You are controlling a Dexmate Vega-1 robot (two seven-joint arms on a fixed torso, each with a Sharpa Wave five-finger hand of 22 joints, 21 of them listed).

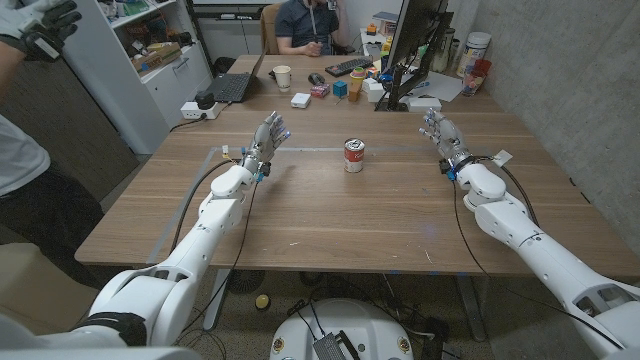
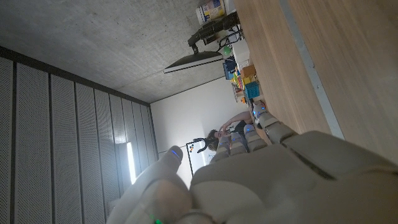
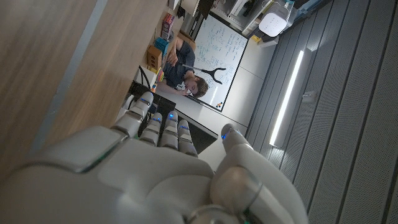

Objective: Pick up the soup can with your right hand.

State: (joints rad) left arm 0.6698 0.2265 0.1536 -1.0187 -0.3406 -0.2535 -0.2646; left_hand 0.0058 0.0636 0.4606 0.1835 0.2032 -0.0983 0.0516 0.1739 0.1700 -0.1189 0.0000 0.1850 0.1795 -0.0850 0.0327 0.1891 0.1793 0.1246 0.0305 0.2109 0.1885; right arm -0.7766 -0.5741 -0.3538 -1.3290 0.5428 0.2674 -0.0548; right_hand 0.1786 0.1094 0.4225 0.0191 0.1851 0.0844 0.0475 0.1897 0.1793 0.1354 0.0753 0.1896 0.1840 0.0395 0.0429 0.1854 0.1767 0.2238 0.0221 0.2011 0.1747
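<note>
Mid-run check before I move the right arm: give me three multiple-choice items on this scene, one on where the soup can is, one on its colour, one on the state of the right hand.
1. Where does the soup can stand?
A. On the wooden table, between the two hands
B. In the left hand
C. At the table's near edge, beside the right forearm

2. What colours is the can's label?
A. Blue and yellow
B. Red and white
C. Plain green

3. What is the state of the right hand?
A. Gripping the can
B. Pressing down on the can's top
C. Open, holding nothing, apart from the can

Answers:
1 A: the head view shows it upright mid-table, with the left hand on one side and the right hand on the other.
2 B: a red band over white shows on its side.
3 C: its fingers are spread and bare table lies between it and the can.
</note>
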